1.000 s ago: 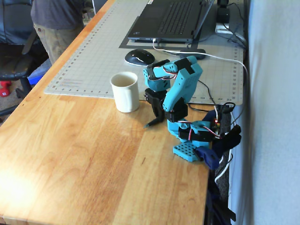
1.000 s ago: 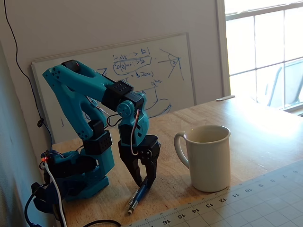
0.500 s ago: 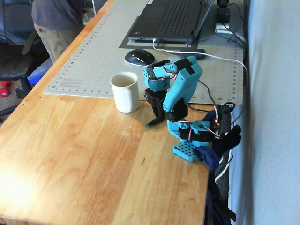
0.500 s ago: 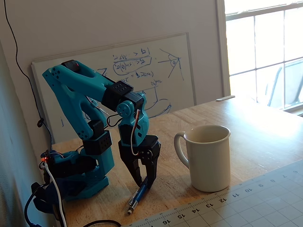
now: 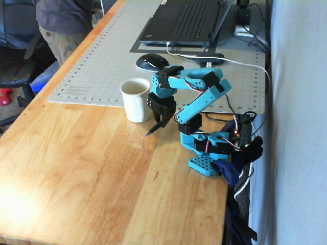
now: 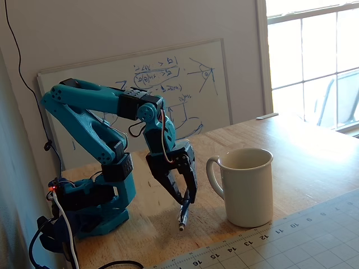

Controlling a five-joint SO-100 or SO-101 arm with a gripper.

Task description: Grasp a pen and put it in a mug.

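Observation:
My blue arm reaches out over the wooden table, its gripper (image 5: 157,122) (image 6: 187,197) pointing down and shut on the pen. The dark pen (image 5: 151,130) (image 6: 183,215) is held roughly level across the fingertips, its lower tip at or just above the wood. In one fixed view the cream-white mug (image 5: 137,106) stands upright just left of the gripper. In the other fixed view the mug (image 6: 249,190) is to the gripper's right, handle facing the gripper. Gripper and mug are apart, and the pen is lower than the mug's rim.
A grey cutting mat (image 5: 102,66) lies behind the mug, carrying a black mouse (image 5: 152,62) and a laptop (image 5: 189,20). Cables trail by the arm's base (image 5: 209,153) at the table's right edge. A whiteboard (image 6: 185,84) leans on the wall. A person (image 5: 61,20) stands far left.
The arm has stretched forward and carried the gripper toward the mug. The pen, which lay slanted with its end on the table, is now lifted roughly level in the gripper.

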